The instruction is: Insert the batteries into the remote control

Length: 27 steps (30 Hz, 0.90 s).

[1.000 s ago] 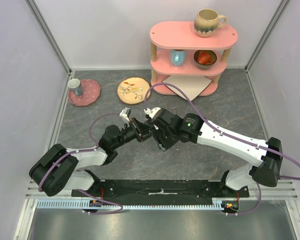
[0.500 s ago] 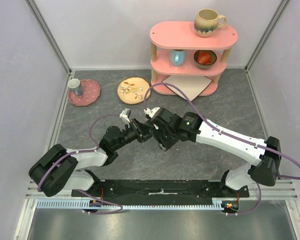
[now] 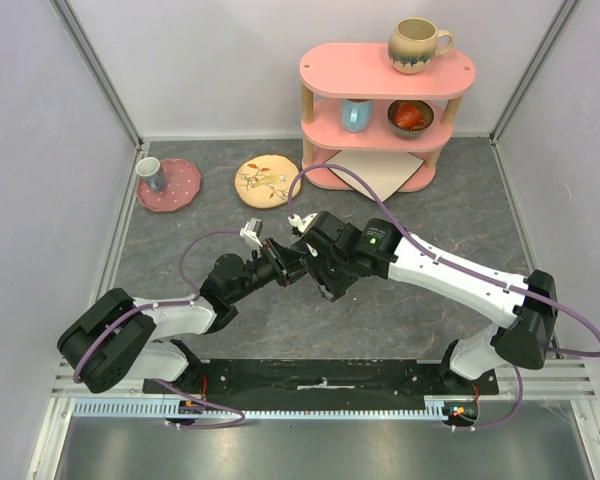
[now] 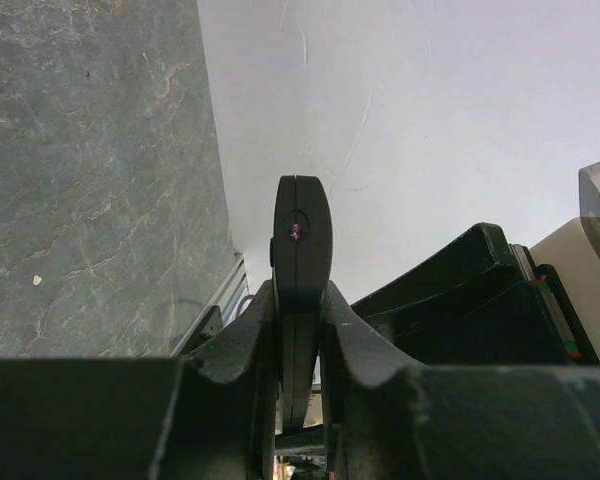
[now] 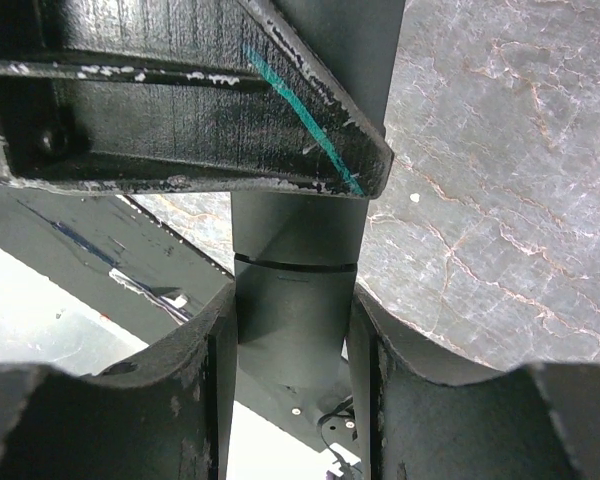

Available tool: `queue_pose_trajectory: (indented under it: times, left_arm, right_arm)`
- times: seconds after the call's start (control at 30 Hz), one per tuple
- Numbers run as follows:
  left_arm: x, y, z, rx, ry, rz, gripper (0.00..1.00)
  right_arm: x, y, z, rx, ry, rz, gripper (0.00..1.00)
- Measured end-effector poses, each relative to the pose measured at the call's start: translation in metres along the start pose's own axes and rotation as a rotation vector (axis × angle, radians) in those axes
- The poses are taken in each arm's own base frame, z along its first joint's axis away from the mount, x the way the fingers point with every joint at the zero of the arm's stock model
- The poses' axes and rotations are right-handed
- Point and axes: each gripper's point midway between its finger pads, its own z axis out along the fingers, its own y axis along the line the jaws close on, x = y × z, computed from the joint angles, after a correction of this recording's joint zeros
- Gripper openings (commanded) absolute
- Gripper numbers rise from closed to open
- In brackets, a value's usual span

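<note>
Remote control (image 4: 302, 240) in left tool (image 4: 300, 312), right tool (image 5: 294, 340), mug (image 3: 417, 45) atop shelf (image 3: 352, 72)

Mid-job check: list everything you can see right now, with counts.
Shelf: 1, pink, far right.
Mug: 1, beige, shelf top.
Cup: 1, blue, middle shelf.
Bowl: 1, grey-brown, middle shelf.
Board: 1, white, under shelf.
Plate: 1, yellow, far centre.
Dish: 1, pink, far left.
Tumbler: 1, grey-blue, on Dish.
Batteries: none visible.
Remote control: 1, black, between both tools.
Left tool: black, gripping it.
Right tool: black, gripping it.
</note>
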Motion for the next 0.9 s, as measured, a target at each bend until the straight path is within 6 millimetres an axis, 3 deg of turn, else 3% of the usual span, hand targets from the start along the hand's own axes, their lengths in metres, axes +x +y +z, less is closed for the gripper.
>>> queue_pose_trajectory:
  times: [0.3, 0.43, 0.6, 0.9]
  left_arm:
    - [0.002, 0.001, 0.001, -0.006, -0.008, 0.009, 0.02]
    - [0.022, -0.008, 0.003, 0.018, 0.055, 0.011, 0.02]
    - [0.022, -0.009, 0.005, 0.02, 0.052, 0.011, 0.02]
    - [0.024, -0.009, 0.005, 0.019, 0.056, 0.011, 0.02]
  right_arm:
    - [0.001, -0.003, 0.002, 0.002, 0.017, -0.001, 0.52]
    - [-0.013, -0.002, 0.005, -0.008, -0.03, 0.014, 0.53]
    - [-0.014, -0.003, 0.004, -0.01, -0.029, 0.019, 0.52]
    - [-0.016, -0.004, 0.0, -0.026, -0.043, 0.018, 0.66]
